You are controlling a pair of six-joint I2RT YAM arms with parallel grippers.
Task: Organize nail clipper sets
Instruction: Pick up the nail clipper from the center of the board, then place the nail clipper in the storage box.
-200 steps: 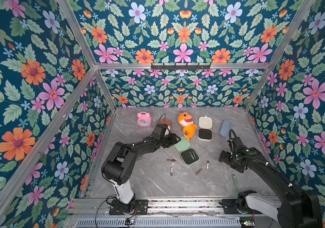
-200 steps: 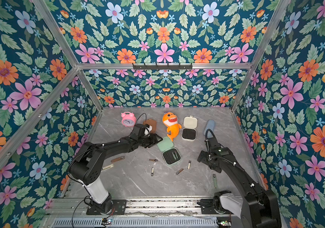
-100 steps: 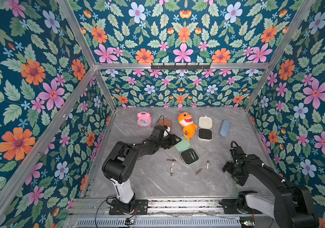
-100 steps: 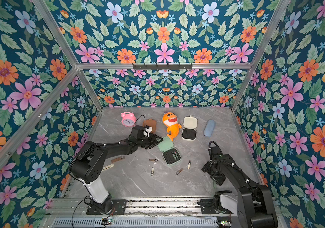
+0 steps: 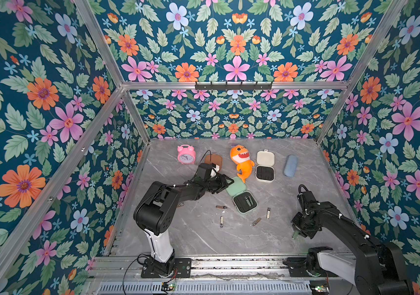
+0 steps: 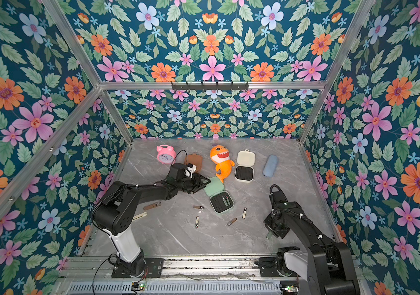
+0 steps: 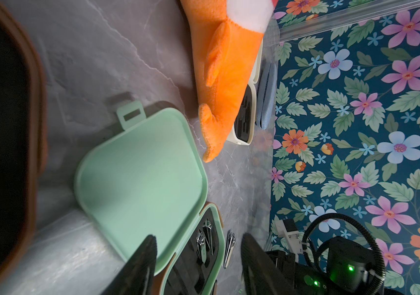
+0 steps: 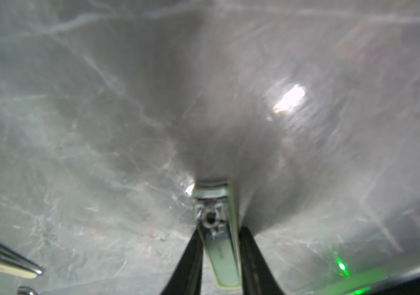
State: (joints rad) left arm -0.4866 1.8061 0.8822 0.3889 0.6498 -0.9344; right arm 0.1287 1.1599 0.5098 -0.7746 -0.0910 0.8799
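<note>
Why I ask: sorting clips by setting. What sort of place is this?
Probably a robot test booth: floral-papered walls on an aluminium frame, left arm and right arm mounted on a rail, marble-look tabletop.

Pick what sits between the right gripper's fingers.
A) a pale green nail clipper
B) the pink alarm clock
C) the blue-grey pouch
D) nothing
A: in the right wrist view the right gripper has its two black fingers against either side of a pale green nail clipper.
</note>
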